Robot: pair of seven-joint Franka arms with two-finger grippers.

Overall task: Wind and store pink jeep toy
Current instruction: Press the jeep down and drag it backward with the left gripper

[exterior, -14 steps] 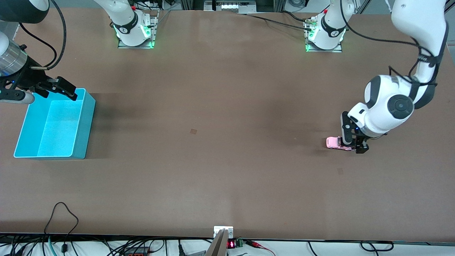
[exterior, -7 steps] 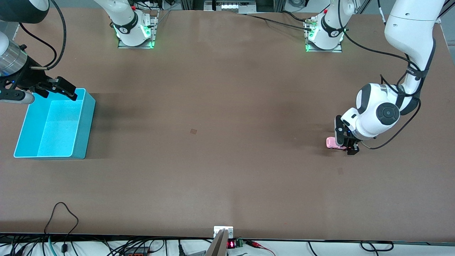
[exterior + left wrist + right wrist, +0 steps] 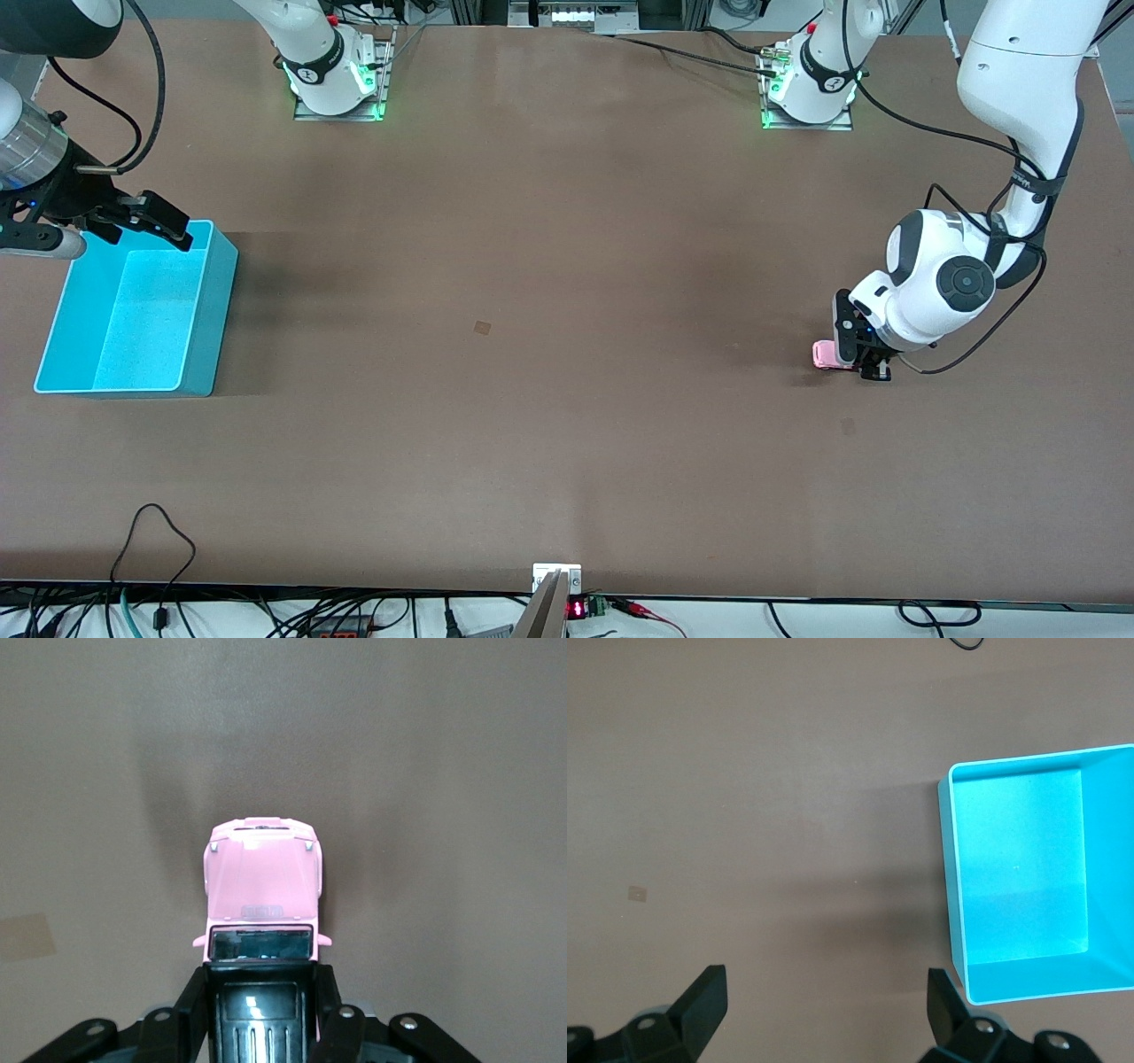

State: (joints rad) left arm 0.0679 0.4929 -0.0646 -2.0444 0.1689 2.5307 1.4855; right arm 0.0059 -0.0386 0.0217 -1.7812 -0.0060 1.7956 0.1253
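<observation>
The pink jeep toy stands on its wheels on the brown table at the left arm's end. In the left wrist view its pink hood points away from the fingers. My left gripper is low at the table, and its black fingers press against both sides of the jeep's black ribbed roof, shut on the rear of the car. My right gripper is open and empty, up in the air over the rim of the blue bin. Its fingertips stand wide apart.
The open blue bin is empty and stands at the right arm's end of the table. A small tape patch lies near the table's middle. Cables run along the table edge nearest the front camera.
My left arm has come lower and moved slightly toward the jeep's front, with its fingers now tight around the rear. The jeep stays in place. The right arm has not moved.
</observation>
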